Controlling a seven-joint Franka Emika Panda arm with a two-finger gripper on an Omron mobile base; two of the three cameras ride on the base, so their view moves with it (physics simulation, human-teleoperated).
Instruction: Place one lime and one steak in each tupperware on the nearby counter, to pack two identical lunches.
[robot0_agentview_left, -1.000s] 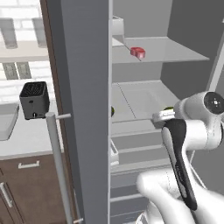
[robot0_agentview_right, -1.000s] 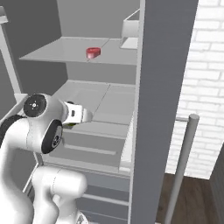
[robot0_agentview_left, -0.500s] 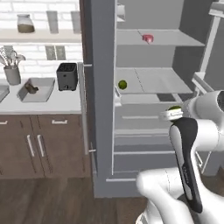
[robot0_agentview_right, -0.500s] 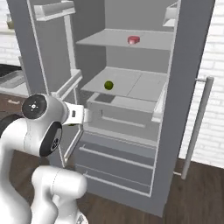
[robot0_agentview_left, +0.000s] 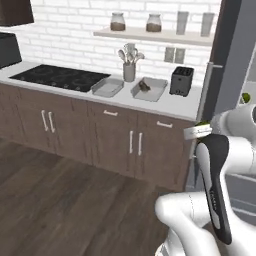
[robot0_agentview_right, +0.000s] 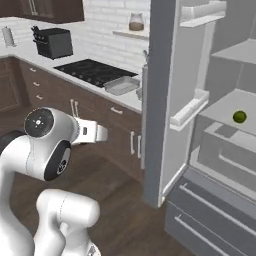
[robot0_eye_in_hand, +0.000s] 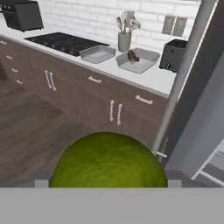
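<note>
The base has swung away from the open fridge since half a second ago, so the views that then looked into its shelves now look along the kitchen counter — the shift is the camera's, not the things'. Nearest, a round bright-green lime with a finely pebbled skin sits between the jaws of the two-finger gripper, which is clamped on it; in the left base view only a sliver of green shows at the gripper tip. Beyond it runs the long pale grey-white counter over dark brown cabinets with silver handles. On it stand two shallow grey rectangular tupperware trays side by side, apart. The nearer-to-the-fridge tray holds a small dark brown lumpy steak chunk; the other tray, next to the black hob, shows nothing inside. Behind the gap between the trays stands a grey cup of utensils, and just beside the steak tray a black toaster. Farther off, a second bright-green lime lies on a grey fridge shelf behind the open grey door. On the wall, a pale shelf carries jars.
</note>
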